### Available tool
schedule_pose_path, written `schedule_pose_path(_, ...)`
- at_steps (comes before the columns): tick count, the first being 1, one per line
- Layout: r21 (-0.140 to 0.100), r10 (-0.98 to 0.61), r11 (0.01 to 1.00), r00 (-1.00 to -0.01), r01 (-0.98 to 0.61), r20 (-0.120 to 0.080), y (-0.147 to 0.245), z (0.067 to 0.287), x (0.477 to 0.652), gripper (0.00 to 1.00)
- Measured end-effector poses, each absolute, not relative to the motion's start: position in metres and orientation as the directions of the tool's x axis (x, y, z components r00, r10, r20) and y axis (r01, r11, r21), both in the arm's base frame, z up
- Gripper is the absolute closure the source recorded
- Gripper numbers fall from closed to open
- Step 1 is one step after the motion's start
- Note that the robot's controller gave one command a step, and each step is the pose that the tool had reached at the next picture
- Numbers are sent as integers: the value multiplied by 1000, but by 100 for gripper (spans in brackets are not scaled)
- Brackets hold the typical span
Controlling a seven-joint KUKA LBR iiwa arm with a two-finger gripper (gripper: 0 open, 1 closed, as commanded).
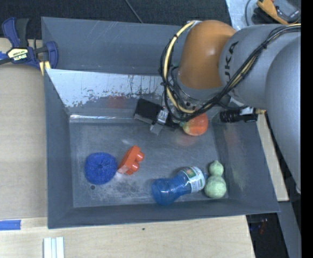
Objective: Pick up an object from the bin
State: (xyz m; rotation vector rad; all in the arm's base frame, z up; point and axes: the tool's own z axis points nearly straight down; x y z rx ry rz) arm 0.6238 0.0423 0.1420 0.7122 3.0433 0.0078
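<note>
The orange-red peach-like fruit [197, 127] lies at the back of the bin [59, 160] floor, partly under the arm's wrist. The hand [159, 123] sits low just to its left, and I cannot tell whether it is released or clenched. This looks like the approach step, so next the hand needs to centre over one thing. A blue bottle [173, 187] and a green gourd [215, 183] lie nearer.

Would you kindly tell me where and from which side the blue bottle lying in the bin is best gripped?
Probably take the blue bottle across its blue body, coming straight down from above and closing across its long axis. It lies on its side, and the green gourd-shaped toy crowds its labelled end, so that end looks cramped.
</note>
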Motion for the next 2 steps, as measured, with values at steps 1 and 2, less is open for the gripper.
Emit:
schedule_pose_path(1, 10, 443, 896, -896, 443, -17, 42, 167, 625, 100)
schedule_pose_path(2, 7, 442, 897, -897, 442, -13, 41, 213, 624, 100)
